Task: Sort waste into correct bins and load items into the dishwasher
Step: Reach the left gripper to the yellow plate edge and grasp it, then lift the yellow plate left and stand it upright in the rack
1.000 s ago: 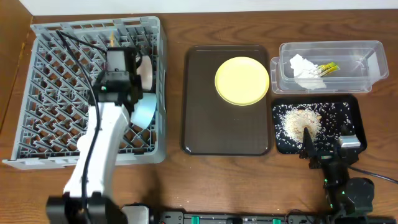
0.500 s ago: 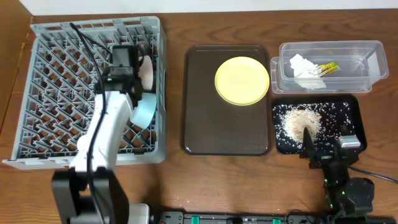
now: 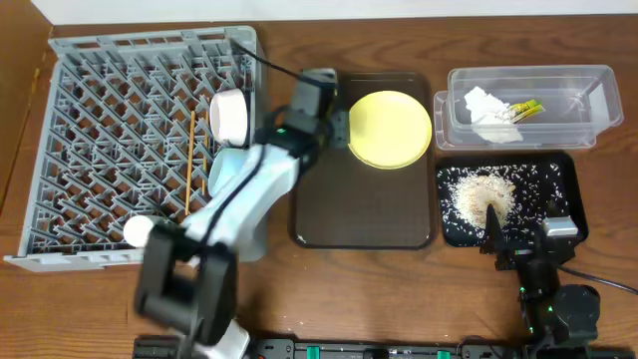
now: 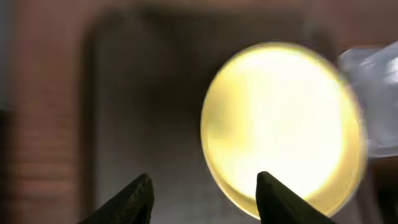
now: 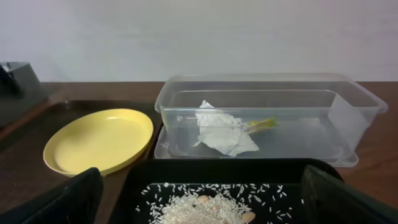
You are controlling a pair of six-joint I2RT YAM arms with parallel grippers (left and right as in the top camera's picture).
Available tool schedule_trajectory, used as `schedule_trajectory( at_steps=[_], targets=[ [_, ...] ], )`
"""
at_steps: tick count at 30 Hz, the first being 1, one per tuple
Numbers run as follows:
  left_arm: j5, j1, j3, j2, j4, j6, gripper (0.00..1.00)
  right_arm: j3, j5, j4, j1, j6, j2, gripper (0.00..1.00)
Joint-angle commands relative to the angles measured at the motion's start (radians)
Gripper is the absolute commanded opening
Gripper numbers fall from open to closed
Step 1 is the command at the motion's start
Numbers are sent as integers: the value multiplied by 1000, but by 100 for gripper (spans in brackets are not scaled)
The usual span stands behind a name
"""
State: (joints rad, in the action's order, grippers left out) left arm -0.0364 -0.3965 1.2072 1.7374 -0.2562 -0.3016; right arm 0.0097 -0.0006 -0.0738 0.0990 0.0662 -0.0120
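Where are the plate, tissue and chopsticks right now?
Plate (image 3: 391, 132), overhead view, centre of its face.
Tissue (image 5: 222, 132), right wrist view, middle of the crumple.
Chopsticks (image 3: 191, 160), overhead view, mid-shaft of the longer visible stick.

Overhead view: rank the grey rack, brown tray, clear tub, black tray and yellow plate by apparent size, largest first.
1. grey rack
2. brown tray
3. clear tub and black tray, about alike
4. yellow plate

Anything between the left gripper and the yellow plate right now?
Nothing visible. The left gripper is open at the yellow plate's edge, and only bare brown tray shows around it.
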Motion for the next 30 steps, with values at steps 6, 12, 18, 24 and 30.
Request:
schedule_trajectory(
  at_steps=[6,12,18,24,30],
  targets=[
    [-201,29,7,246,132,-260,54,-4,0,0,-14,-12,5,99],
    [-360,35,7,353,212,-339,50,-4,0,0,-14,-12,5,99],
    [-368,39,7,407,216,-355,21,-4,0,0,-14,-12,5,99],
    [-409,60,7,396,207,-304,7,-4,0,0,-14,-12,5,99],
    [-480,148,7,223,134,-171,7,-4,0,0,-14,-12,5,99]
  ],
)
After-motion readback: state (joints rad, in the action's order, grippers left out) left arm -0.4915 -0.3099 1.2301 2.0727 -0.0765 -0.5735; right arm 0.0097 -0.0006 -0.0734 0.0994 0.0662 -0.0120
